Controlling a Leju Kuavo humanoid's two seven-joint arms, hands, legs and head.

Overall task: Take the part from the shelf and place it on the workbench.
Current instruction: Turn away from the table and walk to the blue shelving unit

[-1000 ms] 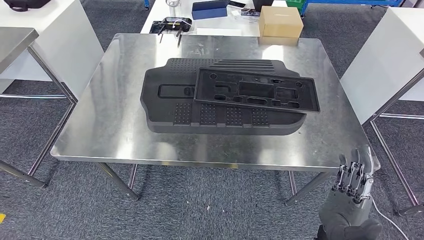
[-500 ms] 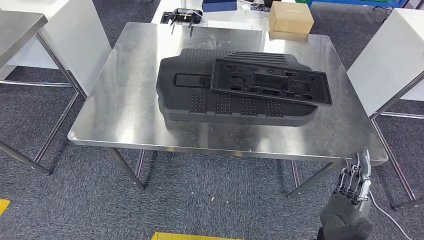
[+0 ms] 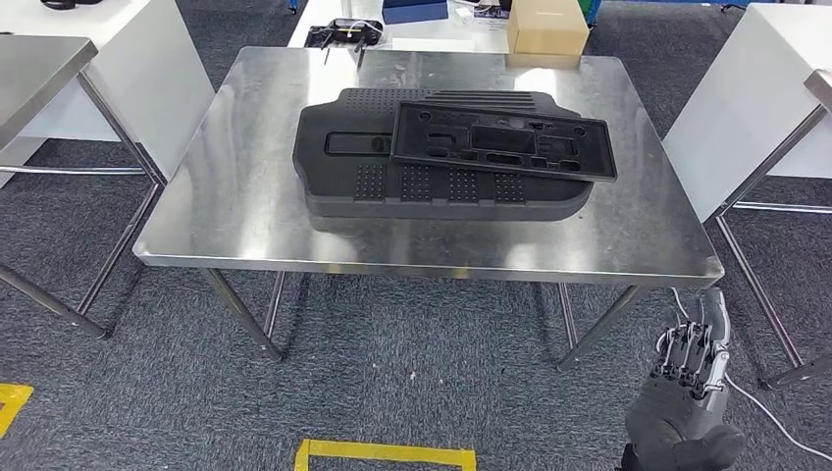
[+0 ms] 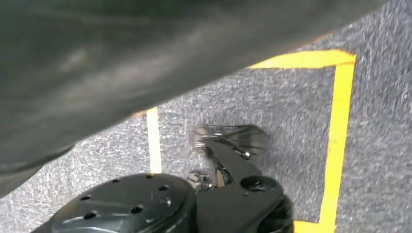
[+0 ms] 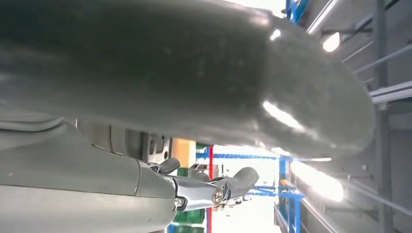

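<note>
Looks close to done, judging from how things lie; finds the large black moulded part [image 3: 343,182] flat on the steel table [image 3: 226,231], roughly at its middle, well in from every edge; finds a second, flatter black panel [image 3: 505,147] with cut-outs resting on top of it, touching it, skewed a little and overhanging toward the right side; cannot say from the task line alone which of the two counts as "the part", yet sees both set down on the table and neither one held.

Shows the right hand [image 3: 687,392] low at the near right, below the table's corner and well apart from both pieces; fingers stretched out fairly straight, pointing up, holding nothing; confirms in the right wrist view a thick grey thumb and a darker finger with no object between them. Gives of the left hand [image 4: 121,63] the black parts at the bottom of the view, above grey carpet and yellow floor tape [image 4: 340,145]; cannot tell whether wide or closed.

Reads therefore as fetching and placing finished, with the release made too; leaves at most a step away from the table, or another trip if more parts wait on the shelf, which cannot be judged here; notes a cardboard box [image 3: 547,25] on the white bench beyond the far edge, no part of the job.
</note>
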